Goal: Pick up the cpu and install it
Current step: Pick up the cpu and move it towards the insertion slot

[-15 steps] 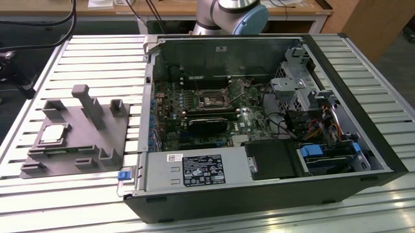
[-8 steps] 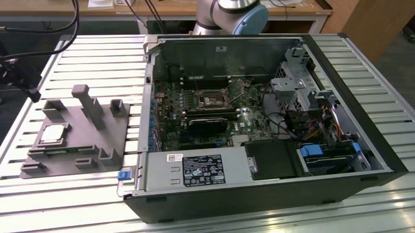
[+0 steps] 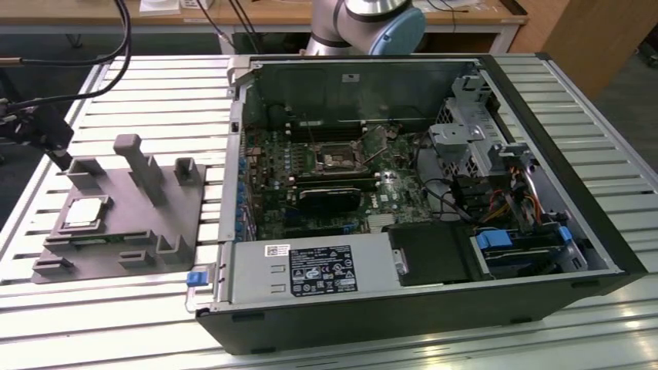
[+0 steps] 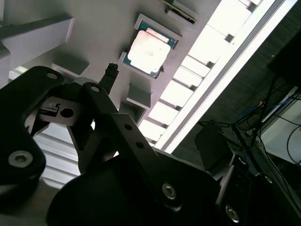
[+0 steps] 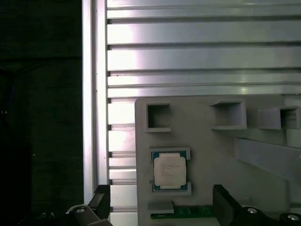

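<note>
Taking the exterior view as a clock face, an open computer case (image 3: 411, 324) fills the middle and the 3 o'clock side of a slatted metal table (image 3: 144, 85). Inside it lies one green circuit board (image 3: 270, 220) with one black, metal-framed socket (image 3: 337, 159) near the centre. One grey power supply box (image 3: 257, 270) sits at 6 o'clock in the case, and one drive bay with blue tabs (image 3: 494, 240) sits at 4 o'clock, with bundled cables beside it. The power supply box carries one black-and-white label (image 3: 320, 271) and a small white sticker; their writing cannot be made out.

At 9 o'clock from the case, just beside its wall, lies one grey block (image 3: 196, 212) with upright posts. The one cpu (image 3: 85, 212) lies flat in a shallow pocket of this block, silver top up, toward the block's 9 o'clock edge. The faint print on its top cannot be read. In the first wrist view three square hollows (image 5: 158, 116) stand in a row on the block, and a green-edged strip (image 5: 181, 214) lies in a slot just beside the cpu's pocket.

The arm (image 3: 370, 23) has its base at 12 o'clock. The gripper (image 5: 160, 190) hangs at about 11 o'clock from the cpu, near it and not touching. Its fingers (image 5: 222, 202) stand wide apart and hold nothing.
</note>
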`<state>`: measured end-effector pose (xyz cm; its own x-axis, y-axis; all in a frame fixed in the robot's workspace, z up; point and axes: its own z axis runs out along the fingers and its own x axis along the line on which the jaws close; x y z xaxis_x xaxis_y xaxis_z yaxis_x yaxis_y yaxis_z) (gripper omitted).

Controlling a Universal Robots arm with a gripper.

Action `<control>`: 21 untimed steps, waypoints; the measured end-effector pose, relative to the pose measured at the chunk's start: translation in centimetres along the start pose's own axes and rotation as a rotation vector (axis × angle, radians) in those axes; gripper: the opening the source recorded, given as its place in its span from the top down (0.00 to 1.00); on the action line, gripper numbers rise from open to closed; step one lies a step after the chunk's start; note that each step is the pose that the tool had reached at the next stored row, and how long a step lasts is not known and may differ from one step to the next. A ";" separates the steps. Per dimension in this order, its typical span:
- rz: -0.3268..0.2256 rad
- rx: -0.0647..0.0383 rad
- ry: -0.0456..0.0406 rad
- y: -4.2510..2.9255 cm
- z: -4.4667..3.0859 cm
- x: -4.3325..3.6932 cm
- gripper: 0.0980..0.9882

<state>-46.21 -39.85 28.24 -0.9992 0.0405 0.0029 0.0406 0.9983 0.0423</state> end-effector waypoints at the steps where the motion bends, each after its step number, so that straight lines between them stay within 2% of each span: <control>1: 0.000 0.000 0.0001 -0.01 0.13 -0.06 0.06; 15: 0.001 0.000 0.0000 -0.06 1.97 -0.56 0.06; 18: 0.001 0.000 -0.0001 -0.08 2.47 -0.56 0.07; 19: 0.001 0.000 0.0000 -0.09 2.62 -0.56 0.15; 21: 0.001 0.000 -0.0001 -0.10 2.91 -0.56 0.15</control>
<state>-45.66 -39.85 25.33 -0.9991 0.0412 0.0028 0.0413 0.9983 0.0423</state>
